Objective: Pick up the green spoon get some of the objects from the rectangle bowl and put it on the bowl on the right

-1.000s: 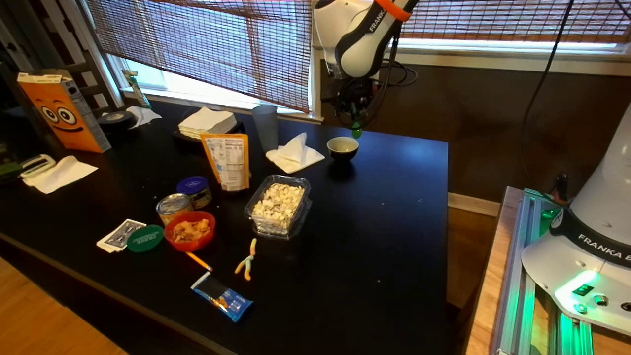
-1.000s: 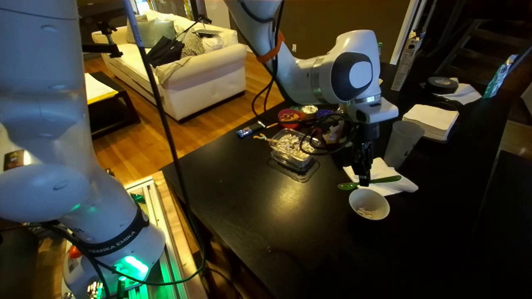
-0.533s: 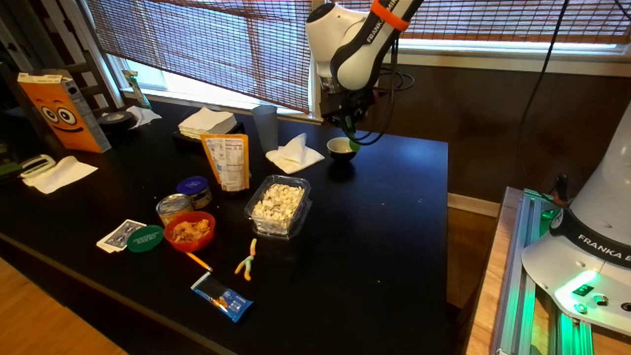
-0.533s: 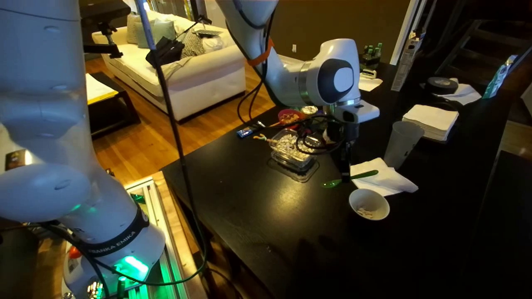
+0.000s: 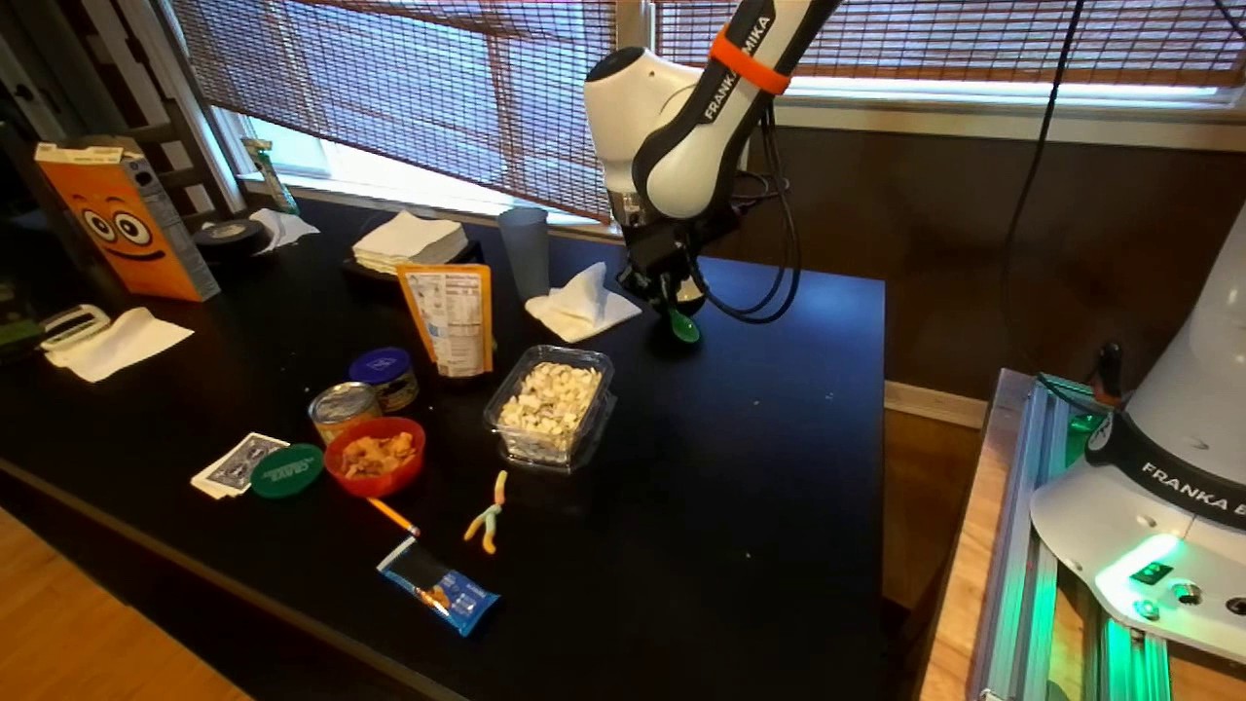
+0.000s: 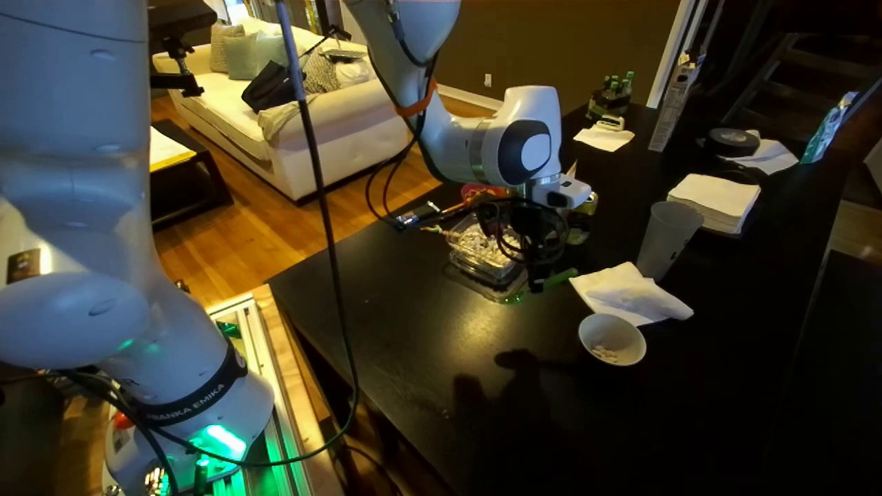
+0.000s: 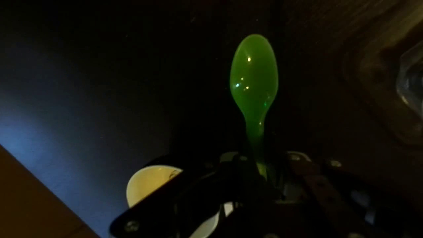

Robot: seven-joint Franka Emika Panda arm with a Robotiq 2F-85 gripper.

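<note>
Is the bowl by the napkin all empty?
No, in an exterior view a few small pale pieces lie in the bottom of the bowl.

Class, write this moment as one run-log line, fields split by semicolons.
rectangular tub: many pieces inside; round bowl: a few pieces inside; gripper: shut on green spoon; spoon: over table, no pieces seen on it

Arm (image 5: 686, 146): "FRANKA" below band (image 5: 749, 63), "MIKA" above it. Base (image 6: 200, 394), well below band: "FRANKA EMIKA". Green lid (image 5: 286, 471), likewise below: lettering unclear.

Dim, apparently part-blurred wrist view.
</note>
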